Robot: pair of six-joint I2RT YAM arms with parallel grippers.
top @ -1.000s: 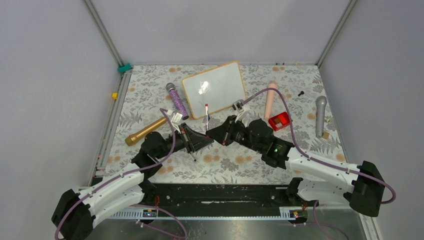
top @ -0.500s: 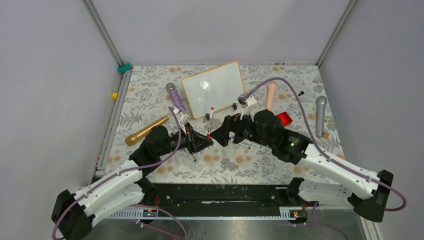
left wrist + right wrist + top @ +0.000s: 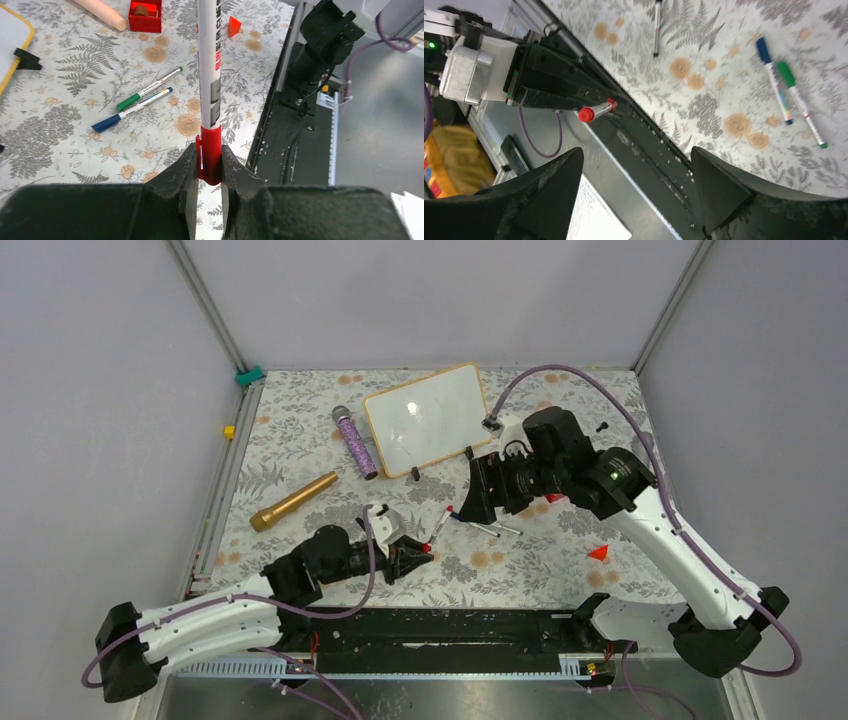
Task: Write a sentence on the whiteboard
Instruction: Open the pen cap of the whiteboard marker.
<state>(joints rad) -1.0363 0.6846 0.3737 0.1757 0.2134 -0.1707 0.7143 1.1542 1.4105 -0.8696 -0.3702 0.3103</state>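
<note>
The whiteboard (image 3: 425,418) lies at the back of the table, its wood-framed white face bare; no sentence shows on it. A corner of the whiteboard (image 3: 11,37) and a black clip foot also show in the left wrist view. My left gripper (image 3: 418,552) (image 3: 209,152) is raised near the front edge, shut on the red end of a red marker (image 3: 209,75) whose white barrel points away toward the board. The red marker (image 3: 438,528) (image 3: 596,111) is held off the table. My right gripper (image 3: 478,498) (image 3: 636,150) hangs raised right of the board, open and holding nothing.
A blue marker (image 3: 131,110) and a green marker (image 3: 150,89) lie side by side mid-table. A purple microphone (image 3: 355,440) and a gold one (image 3: 295,502) lie left. A red box (image 3: 145,9), a peach cylinder (image 3: 100,12) and an orange cone (image 3: 598,553) are right.
The right gripper opened, let go of the marker and rose back to the right. The left arm drew back toward the near edge with the marker in its jaws.
</note>
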